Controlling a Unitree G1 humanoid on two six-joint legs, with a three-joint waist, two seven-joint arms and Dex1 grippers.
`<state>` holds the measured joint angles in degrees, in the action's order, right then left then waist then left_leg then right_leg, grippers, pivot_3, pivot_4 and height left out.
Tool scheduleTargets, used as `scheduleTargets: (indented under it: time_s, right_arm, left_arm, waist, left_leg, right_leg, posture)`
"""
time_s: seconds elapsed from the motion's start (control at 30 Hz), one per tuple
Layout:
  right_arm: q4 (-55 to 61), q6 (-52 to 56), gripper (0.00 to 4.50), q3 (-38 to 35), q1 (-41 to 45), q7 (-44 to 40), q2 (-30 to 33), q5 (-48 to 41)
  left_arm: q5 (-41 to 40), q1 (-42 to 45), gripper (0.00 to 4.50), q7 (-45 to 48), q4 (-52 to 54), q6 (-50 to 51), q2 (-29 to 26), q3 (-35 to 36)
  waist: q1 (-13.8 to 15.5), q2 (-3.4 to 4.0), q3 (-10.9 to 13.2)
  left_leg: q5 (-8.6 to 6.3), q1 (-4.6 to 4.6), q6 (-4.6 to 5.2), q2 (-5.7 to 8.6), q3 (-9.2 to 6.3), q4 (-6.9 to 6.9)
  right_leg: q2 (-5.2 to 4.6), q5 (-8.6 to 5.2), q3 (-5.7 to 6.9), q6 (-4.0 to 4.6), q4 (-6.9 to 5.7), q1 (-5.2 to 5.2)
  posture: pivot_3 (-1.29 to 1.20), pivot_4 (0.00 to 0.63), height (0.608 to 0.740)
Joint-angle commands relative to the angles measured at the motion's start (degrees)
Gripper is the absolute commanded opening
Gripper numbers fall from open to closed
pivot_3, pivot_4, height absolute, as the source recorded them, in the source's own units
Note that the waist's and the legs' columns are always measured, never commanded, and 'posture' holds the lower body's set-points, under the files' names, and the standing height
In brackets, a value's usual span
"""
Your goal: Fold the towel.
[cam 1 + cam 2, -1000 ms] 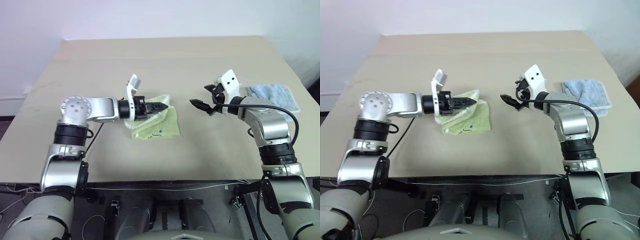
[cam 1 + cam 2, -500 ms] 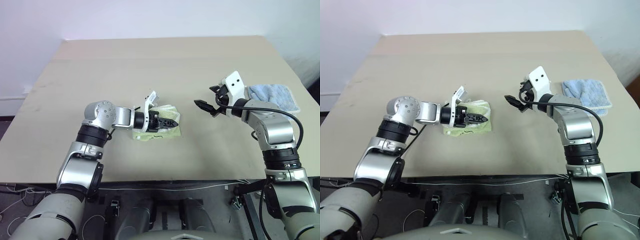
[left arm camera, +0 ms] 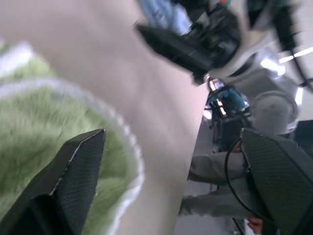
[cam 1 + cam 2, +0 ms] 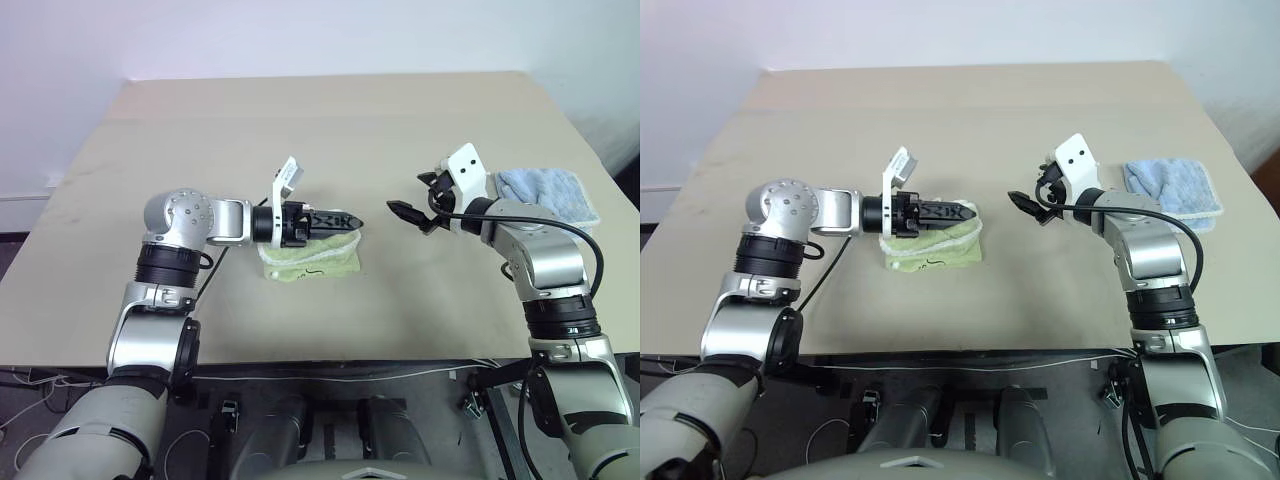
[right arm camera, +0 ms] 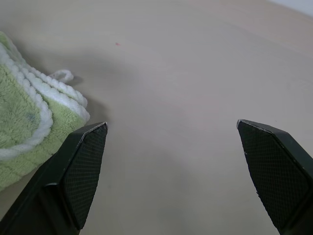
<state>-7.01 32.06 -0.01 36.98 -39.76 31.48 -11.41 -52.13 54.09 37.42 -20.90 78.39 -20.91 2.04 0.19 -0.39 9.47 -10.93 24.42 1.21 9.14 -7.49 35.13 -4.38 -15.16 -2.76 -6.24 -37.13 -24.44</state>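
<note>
Towel [image 4: 308,262], light green with white edging, is lying folded into a compact bundle mid-bench [image 4: 300,120], while the left gripper [image 4: 335,220] is hovering over it with jaws wide, apparently released; the right gripper [image 4: 412,212] is waiting nearby, jaws wide and empty.

A beige counter [image 4: 330,120] takes up most of the head views, running from well above the lower edge up to a pale wall [image 4: 300,35] across the top of the frame. At the right edge of the frame, about mid-height, a small light blue cloth [image 4: 550,192] lies flat on the counter, close to its right side. Below the counter's front edge, a thin white cable [image 4: 330,378] runs along the bottom of the frame.
</note>
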Motion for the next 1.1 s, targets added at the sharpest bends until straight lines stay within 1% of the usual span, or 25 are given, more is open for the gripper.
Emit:
scheduleTargets:
  time_s: [0.03,0.1,0.17,0.2,0.3,0.37,0.43,0.5,0.57,0.6,0.67,0.73,0.8,0.87,0.97,1.1]
  right_arm:
    - [0.8,-1.2,4.5,-0.2,1.6,0.0,-0.3,-0.2]
    - [0.6,-1.3,4.5,-0.1,1.6,-0.1,-0.4,-0.2]
    - [0.6,-1.4,4.5,0.3,1.4,-0.3,-0.6,-0.2]
    - [0.6,-1.5,4.5,0.5,1.3,-0.5,-0.6,-0.2]
    - [0.2,-1.8,4.5,0.8,1.5,-0.7,-0.9,-0.2]
    - [-0.3,-2.0,4.5,1.0,1.9,-0.8,-1.2,-0.1]
    - [-1.3,-2.7,4.5,1.7,2.4,-1.0,-1.6,0.3]
    - [-2.1,-3.4,4.5,2.3,2.8,-1.2,-1.9,0.7]
    - [-2.5,-3.9,4.5,2.7,3.1,-1.6,-2.0,0.8]
    - [-2.7,-4.1,4.5,2.9,3.2,-1.7,-2.0,0.8]
    - [-3.1,-4.4,4.5,3.0,3.4,-1.9,-2.0,0.9]
    - [-3.5,-4.8,4.5,3.2,3.6,-2.0,-1.8,1.4]
    - [-3.5,-5.1,4.5,3.4,3.5,-2.2,-1.6,1.7]
    - [-3.3,-5.1,4.5,3.3,3.4,-2.4,-1.6,1.8]
    - [-2.9,-4.9,4.5,3.0,3.1,-2.5,-1.1,1.8]
    - [-2.4,-4.7,4.5,2.8,2.7,-2.4,-0.6,1.7]
  left_arm:
    - [0.9,1.2,4.47,0.6,4.1,-1.3,-3.9,3.8]
    - [1.9,-0.1,4.47,2.8,6.8,-2.4,-8.1,3.5]
    - [3.8,-2.7,4.47,6.1,10.1,-3.7,-14.9,2.1]
    - [5.4,-4.7,4.47,8.7,12.2,-5.8,-18.7,0.7]
    - [9.5,-10.4,4.47,16.0,16.9,-12.6,-27.8,-2.4]
    - [11.7,-14.7,4.47,20.7,19.0,-17.9,-32.3,-2.7]
    - [12.4,-19.1,4.09,24.4,21.3,-20.3,-36.0,-2.3]
    - [13.4,-23.5,3.55,27.6,24.3,-23.3,-38.6,-2.4]
    - [16.5,-26.6,2.87,27.4,25.8,-26.6,-39.5,-3.7]
    - [19.4,-28.6,2.53,27.1,25.9,-29.6,-39.7,-5.3]
    - [23.1,-30.7,1.88,26.7,25.4,-33.6,-39.4,-6.8]
    - [24.5,-30.9,1.88,26.0,24.6,-35.7,-37.7,-6.8]
    - [24.5,-29.1,1.88,24.2,22.3,-36.5,-34.1,-5.9]
    - [25.6,-27.8,1.88,23.1,20.3,-37.7,-31.9,-5.6]
    - [27.8,-26.8,1.88,23.4,17.6,-42.2,-29.9,-6.1]
    - [30.2,-25.6,1.88,25.5,15.5,-45.8,-28.6,-7.8]
  waist:
    - [-0.3,0.0,0.0]
    - [-0.9,0.0,0.0]
    - [-1.5,0.01,0.0]
    - [-1.7,0.02,0.0]
    - [-2.1,0.03,0.0]
    - [-2.0,0.03,0.0]
    - [-1.4,0.03,0.0]
    - [-1.1,0.06,0.0]
    - [-0.7,0.08,0.0]
    - [-0.6,0.08,0.0]
    - [-0.7,0.08,0.0]
    - [-0.7,0.07,0.0]
    - [-0.6,0.08,0.0]
    - [-0.7,0.07,0.0]
    - [-1.1,0.08,0.1]
    - [-1.1,0.08,0.1]
  left_leg:
    - [0.0,0.0,0.0,0.0,0.0,0.0]
    - [0.01,0.0,-0.01,-0.01,0.0,-0.02]
    - [0.01,0.0,-0.01,-0.01,0.01,-0.03]
    - [0.01,-0.01,-0.01,-0.01,0.03,-0.05]
    - [0.02,-0.03,-0.04,-0.02,0.05,-0.12]
    - [-0.02,-0.03,-0.06,-0.02,0.05,-0.09]
    - [-0.16,-0.04,0.07,-0.01,0.05,-0.06]
    - [-0.18,-0.04,0.09,-0.02,0.05,-0.08]
    - [-0.19,-0.03,0.1,-0.02,0.03,-0.11]
    - [-0.19,-0.04,0.1,-0.02,0.02,-0.11]
    - [-0.2,-0.05,0.11,-0.02,0.01,-0.1]
    - [-0.2,-0.04,0.12,-0.02,0.01,-0.1]
    - [-0.2,-0.04,0.12,-0.02,0.0,-0.1]
    - [-0.2,-0.04,0.12,-0.02,-0.02,-0.08]
    - [-0.19,-0.03,0.13,-0.01,-0.02,-0.08]
    - [-0.14,-0.03,0.19,-0.02,-0.01,-0.1]
  right_leg:
    - [0.0,0.0,0.0,0.0,0.0,-0.01]
    - [0.01,0.0,0.0,0.0,-0.02,-0.02]
    - [0.01,0.0,-0.03,0.0,-0.04,-0.03]
    - [0.02,0.0,-0.06,0.0,-0.05,-0.06]
    - [0.03,-0.01,-0.09,0.01,-0.06,-0.08]
    - [0.02,-0.01,-0.08,0.01,-0.05,-0.04]
    - [0.0,0.0,-0.06,0.02,-0.03,0.0]
    - [0.0,-0.01,-0.07,0.02,-0.02,-0.03]
    - [-0.01,-0.01,-0.04,0.03,0.0,-0.04]
    - [-0.02,-0.01,-0.02,0.03,0.01,-0.04]
    - [-0.03,-0.01,-0.01,0.03,0.02,-0.02]
    - [-0.03,-0.01,-0.01,0.03,0.01,0.0]
    - [-0.03,-0.01,0.02,0.03,0.01,-0.01]
    - [-0.02,-0.01,0.04,0.03,0.0,-0.01]
    - [-0.02,-0.01,0.03,0.03,0.0,-0.01]
    - [0.01,-0.01,0.01,0.03,-0.02,-0.04]
  posture:
    - [0.0,0.15,0.74]
    - [0.0,0.15,0.74]
    - [0.0,0.15,0.74]
    - [0.0,0.15,0.74]
    - [0.0,0.15,0.74]
    - [0.0,0.15,0.74]
    - [0.0,0.15,0.74]
    - [0.0,0.15,0.74]
    - [0.0,0.15,0.74]
    - [0.0,0.15,0.74]
    - [0.0,0.15,0.74]
    - [0.0,0.15,0.74]
    - [0.0,0.15,0.74]
    - [0.0,0.15,0.74]
    - [0.0,0.15,0.74]
    - [0.0,0.15,0.74]
